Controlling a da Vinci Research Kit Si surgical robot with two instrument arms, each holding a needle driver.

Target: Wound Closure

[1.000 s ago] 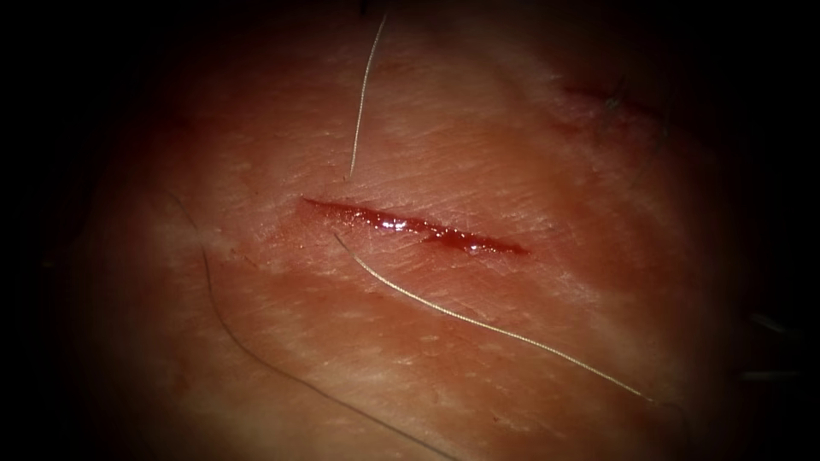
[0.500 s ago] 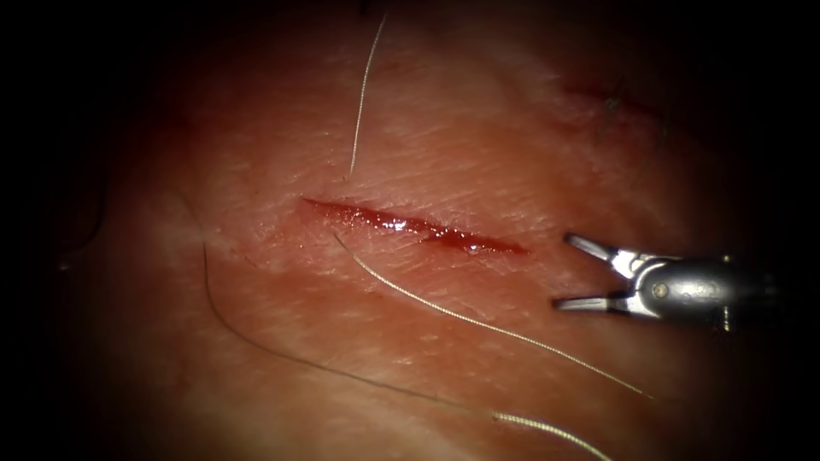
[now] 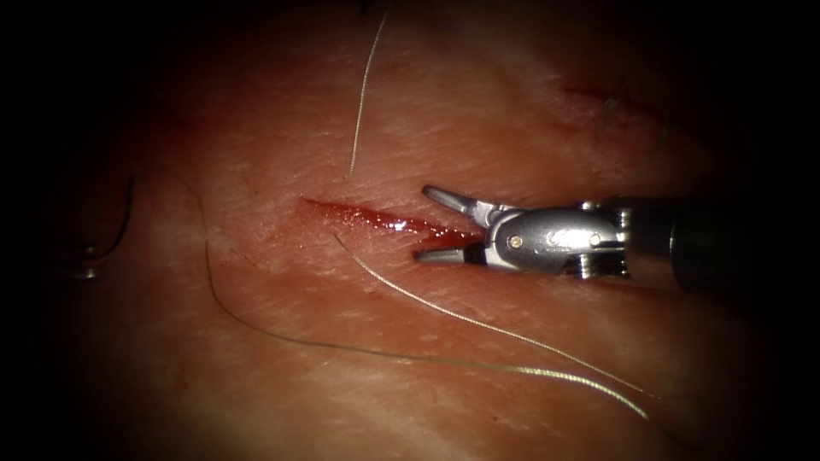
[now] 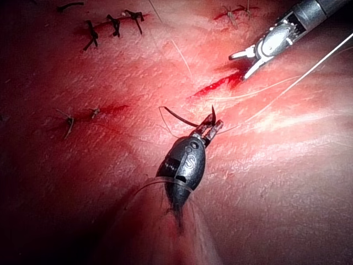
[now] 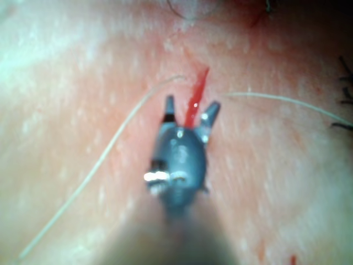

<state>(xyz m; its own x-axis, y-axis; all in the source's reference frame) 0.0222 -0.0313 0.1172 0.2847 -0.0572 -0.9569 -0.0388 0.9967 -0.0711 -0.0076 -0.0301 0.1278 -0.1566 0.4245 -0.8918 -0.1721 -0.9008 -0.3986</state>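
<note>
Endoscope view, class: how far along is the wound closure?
Done: thread shows on both edges of the cut near its left end. In hand: the left claw holds the needle nearer one end of its curve, out of the tissue, left of the cut; the right claw, open and empty, hovers at the cut's right end. Left: the cut gapes, unknotted.

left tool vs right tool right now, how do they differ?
Jaws: the right tool has its jaws spread wide; the left tool has its jaws shut on the needle.
Load: the right tool holds nothing; the left tool grips the curved needle near one end, clear of the tissue.
Place: the right tool straddles the cut at its right end; the left tool sits off it.
Both are needle drivers.
</note>
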